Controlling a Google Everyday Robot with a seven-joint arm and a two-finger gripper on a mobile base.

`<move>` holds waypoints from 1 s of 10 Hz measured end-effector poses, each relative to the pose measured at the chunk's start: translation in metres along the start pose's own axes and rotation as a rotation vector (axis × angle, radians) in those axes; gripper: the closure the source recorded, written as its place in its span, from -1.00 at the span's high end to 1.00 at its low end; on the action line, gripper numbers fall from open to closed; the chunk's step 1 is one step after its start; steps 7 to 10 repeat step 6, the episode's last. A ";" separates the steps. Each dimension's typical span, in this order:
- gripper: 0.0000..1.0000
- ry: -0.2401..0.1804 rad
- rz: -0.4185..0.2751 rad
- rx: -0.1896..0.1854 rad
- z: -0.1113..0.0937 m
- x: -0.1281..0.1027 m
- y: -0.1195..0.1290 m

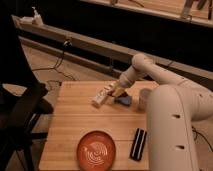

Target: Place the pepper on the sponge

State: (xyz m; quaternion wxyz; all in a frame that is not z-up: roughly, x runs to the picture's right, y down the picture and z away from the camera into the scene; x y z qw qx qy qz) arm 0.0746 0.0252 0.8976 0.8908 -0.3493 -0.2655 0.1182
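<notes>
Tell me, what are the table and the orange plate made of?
The table looks like wood: pale planks with grain lines, matte. The orange plate may be plastic or glazed ceramic: smooth, with a pale swirl; I cannot tell which. The gripper hangs by the blue sponge.

Robot body: off-white arm (159,79), smooth rounded shells.
Fat tube links w/ a ball-like elbow joint (141,64) at far right; big near-right link (170,131) has two small dark holes down its side. Gripper (116,91) sits at arm's left tip, approx mid-scene; small, detail unclear.
</notes>
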 end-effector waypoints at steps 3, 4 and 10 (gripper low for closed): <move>-0.41 0.021 -0.007 0.019 0.000 0.003 -0.002; -0.65 0.051 -0.002 0.041 0.001 0.004 -0.005; -0.89 0.054 0.034 0.070 -0.002 0.015 -0.012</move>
